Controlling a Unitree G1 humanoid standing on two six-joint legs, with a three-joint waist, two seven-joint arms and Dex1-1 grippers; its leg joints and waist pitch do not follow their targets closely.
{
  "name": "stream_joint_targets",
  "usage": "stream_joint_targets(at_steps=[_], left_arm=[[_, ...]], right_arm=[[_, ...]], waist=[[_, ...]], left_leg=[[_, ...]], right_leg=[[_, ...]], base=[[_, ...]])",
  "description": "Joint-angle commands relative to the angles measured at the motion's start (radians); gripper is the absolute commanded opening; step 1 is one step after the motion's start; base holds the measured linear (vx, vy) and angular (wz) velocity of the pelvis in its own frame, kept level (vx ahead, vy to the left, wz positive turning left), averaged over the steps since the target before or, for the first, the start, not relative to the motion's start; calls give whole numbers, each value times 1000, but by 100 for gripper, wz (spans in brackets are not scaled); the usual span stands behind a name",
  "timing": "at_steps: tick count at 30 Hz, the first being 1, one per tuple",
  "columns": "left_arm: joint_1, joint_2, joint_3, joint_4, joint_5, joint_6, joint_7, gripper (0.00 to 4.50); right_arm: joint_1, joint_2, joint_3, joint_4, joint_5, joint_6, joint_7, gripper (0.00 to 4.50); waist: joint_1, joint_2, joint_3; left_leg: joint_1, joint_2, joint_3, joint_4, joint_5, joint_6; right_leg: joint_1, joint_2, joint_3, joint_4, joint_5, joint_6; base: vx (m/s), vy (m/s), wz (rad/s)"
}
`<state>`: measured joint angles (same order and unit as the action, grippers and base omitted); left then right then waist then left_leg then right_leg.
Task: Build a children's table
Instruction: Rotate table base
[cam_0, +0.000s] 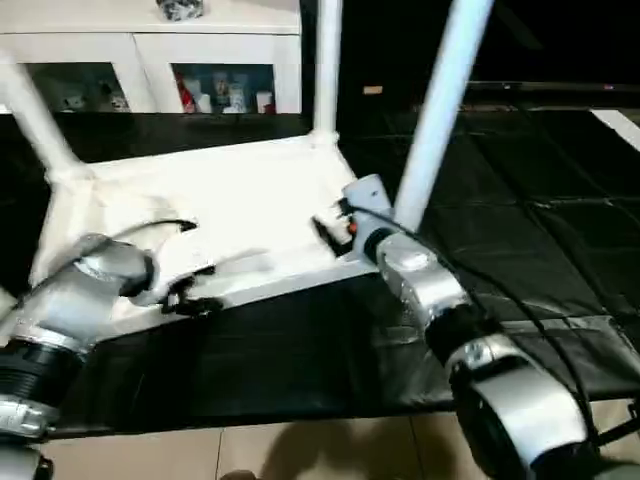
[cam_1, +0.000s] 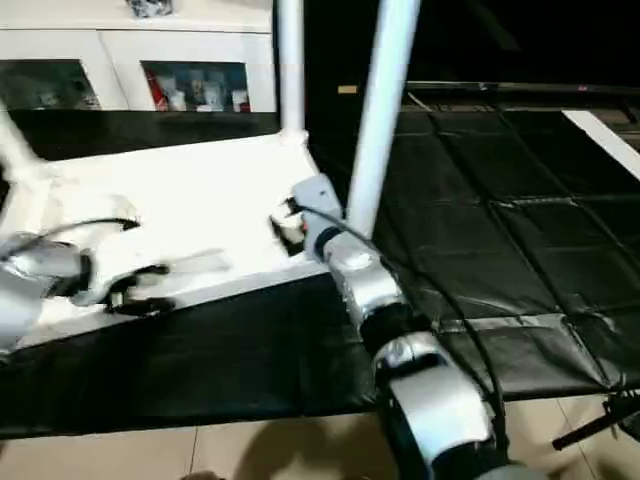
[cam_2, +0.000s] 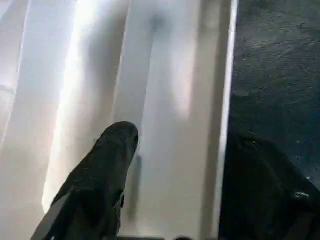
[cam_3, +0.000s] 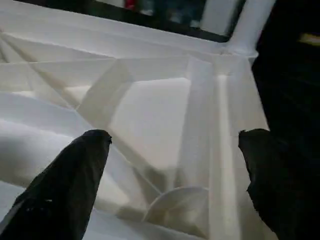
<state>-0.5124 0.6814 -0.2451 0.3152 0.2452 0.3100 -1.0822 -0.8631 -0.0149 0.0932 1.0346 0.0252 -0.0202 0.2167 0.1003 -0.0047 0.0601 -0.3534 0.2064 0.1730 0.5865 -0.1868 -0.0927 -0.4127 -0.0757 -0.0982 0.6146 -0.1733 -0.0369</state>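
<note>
Matting (cam_0: 520, 250), black and creased, covers the floor before a white glass-door cabinet (cam_0: 150, 60). The upturned table (cam_0: 220, 215) lies on it with legs (cam_0: 440, 110) rising; the right gripper (cam_3: 175, 165) gapes wide over its ribs, the left gripper (cam_0: 190, 290) hangs open at its near edge.

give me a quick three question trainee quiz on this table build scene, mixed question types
1. True or false: the white plastic table top lies upside down on the black floor mat, ribbed underside facing up.
2. How many long white round legs stand up from the top's corners in the head views? A) one B) three C) none
3. Fill in: the right gripper has its two black fingers ____, nothing between them.

Key: 1 true. 2 B: the second leg stands at the far corner, the third leg at the left. 3 open. The left gripper hovers by the top's near edge.
</note>
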Motion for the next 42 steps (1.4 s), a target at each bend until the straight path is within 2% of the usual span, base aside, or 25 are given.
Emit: stream_joint_targets(at_steps=[1,7,8,9,11,12,13,14,15,16,17,19,20,21,25,26,28,29,30,32,34,38,40,41,42], left_arm=[[-35,-3,-4,47,55,-31,83,370],[-101,-61,-22,134,84,-104,203,407],[-101,-61,-22,134,84,-104,203,426],[-117,-78,-24,152,82,-115,227,438],[-138,-108,-24,168,78,-131,263,445],[-142,-131,-15,163,61,-132,268,445],[-138,-189,32,129,-17,-112,265,447],[-138,-189,32,129,-17,-112,265,447],[-131,-233,80,98,-87,-85,269,447],[-127,-247,98,85,-110,-72,271,447],[-117,-267,129,64,-142,-52,286,447],[-85,-305,197,21,-213,-20,320,447],[-85,-305,197,21,-213,-20,320,447],[-60,-315,225,-6,-247,-2,325,447],[101,-292,259,-163,-360,88,223,447],[125,-289,264,-188,-378,102,206,447],[152,-287,272,-219,-400,122,190,447],[197,-275,290,-249,-425,149,171,447],[249,-251,312,-271,-449,175,150,447],[307,-204,339,-280,-461,193,124,447],[326,-183,348,-285,-467,201,116,447],[375,-114,389,-303,-499,247,80,447],[405,-50,414,-316,-509,286,57,447],[405,-50,414,-316,-509,286,57,447],[418,-2,427,-307,-505,303,42,447]], right_arm=[[-7,-64,-55,51,-2,-27,-62,450],[-9,-134,-98,100,8,-66,-89,450],[-9,-134,-98,100,8,-66,-89,450],[-7,-154,-103,109,8,-75,-93,450],[0,-188,-112,120,9,-86,-97,450],[3,-206,-117,125,12,-90,-99,450],[13,-237,-123,126,16,-104,-55,450],[13,-237,-123,126,16,-104,-55,450],[21,-251,-124,119,17,-122,-10,450],[23,-254,-124,114,17,-130,1,450],[27,-255,-122,106,18,-141,26,450],[38,-253,-123,81,32,-161,97,450],[38,-253,-123,81,32,-161,97,450],[45,-248,-124,63,43,-171,137,450],[95,-225,-108,-37,101,-175,329,450],[106,-221,-105,-57,113,-174,360,450],[118,-218,-102,-79,124,-174,397,450],[142,-209,-99,-123,144,-162,424,450],[175,-196,-99,-179,170,-138,447,450],[230,-183,-82,-269,193,-108,470,450],[250,-175,-82,-300,200,-107,467,450],[303,-167,-73,-406,239,-7,493,450],[340,-182,-59,-498,284,117,568,450],[340,-182,-59,-498,284,117,568,450],[367,-204,-32,-552,292,152,624,450]], waist=[[-8,19,-75],[6,18,-79],[8,18,-81],[7,21,-81],[8,21,-83],[11,20,-84],[11,26,-85],[11,26,-85],[16,26,-89],[12,23,-90],[10,26,-90],[-4,19,-86],[-4,19,-86],[-11,17,-86],[-25,18,-79],[-25,18,-79],[-27,27,-79],[-28,25,-79],[-28,25,-71],[-27,22,-69],[-29,26,-65],[-25,26,-63],[-24,26,-61],[-24,26,-61],[-24,30,-60]], left_leg=[[9,21,-1,-67,-166,-22],[9,20,0,-61,-156,-20],[5,20,-2,-60,-145,-18],[2,19,-2,-59,-142,-18],[4,17,0,-56,-137,-16],[4,19,1,-54,-132,-11],[-1,18,0,-51,-119,-10],[-1,18,0,-51,-119,-10],[-7,16,-1,-45,-102,0],[-12,16,0,-43,-93,9],[-14,15,-2,-42,-90,14],[-19,12,-1,-42,-116,43],[-19,12,-1,-42,-116,43],[-21,14,-1,-41,-125,58],[-16,23,-1,-45,-157,78],[-16,23,-1,-45,-157,78],[-8,27,1,-45,-160,87],[-8,27,0,-46,-164,85],[-7,27,-2,-53,-215,80],[-6,27,-4,-56,-231,74],[3,24,-4,-60,-275,53],[2,24,-8,-67,-283,39],[4,24,-8,-68,-289,37],[3,22,-8,-69,-288,41],[5,22,-8,-70,-294,40]], right_leg=[[58,-66,65,-55,-120,-198],[59,-64,63,-50,-82,-203],[63,-66,63,-46,-69,-205],[64,-65,62,-45,-65,-205],[63,-62,61,-46,-50,-208],[64,-64,61,-44,-34,-215],[67,-64,60,-41,-5,-224],[67,-64,60,-41,-5,-224],[72,-65,59,-34,36,-242],[73,-65,58,-32,65,-253],[75,-64,56,-32,70,-258],[80,-65,53,-41,26,-257],[80,-65,53,-41,26,-257],[82,-68,51,-46,-38,-248],[69,-64,50,-58,-144,-234],[69,-64,50,-58,-144,-234],[59,-58,51,-58,-129,-247],[60,-57,52,-55,-113,-258],[57,-58,51,-63,-181,-239],[60,-60,52,-66,-214,-224],[51,-59,53,-80,-315,-182],[51,-56,56,-78,-324,-168],[51,-57,58,-80,-319,-169],[51,-56,58,-79,-319,-163],[51,-55,57,-81,-327,-162]], base=[[0,0,0],[0,0,0],[0,0,0],[0,0,0],[0,0,0],[0,0,0],[0,0,0],[0,0,0],[0,0,0],[0,0,0],[0,0,0],[0,0,0],[0,0,0],[0,0,0],[0,0,0],[0,0,0],[0,0,0],[0,0,0],[0,0,0],[0,0,0],[0,0,0],[0,0,0],[0,0,0],[0,0,0],[0,0,0]])
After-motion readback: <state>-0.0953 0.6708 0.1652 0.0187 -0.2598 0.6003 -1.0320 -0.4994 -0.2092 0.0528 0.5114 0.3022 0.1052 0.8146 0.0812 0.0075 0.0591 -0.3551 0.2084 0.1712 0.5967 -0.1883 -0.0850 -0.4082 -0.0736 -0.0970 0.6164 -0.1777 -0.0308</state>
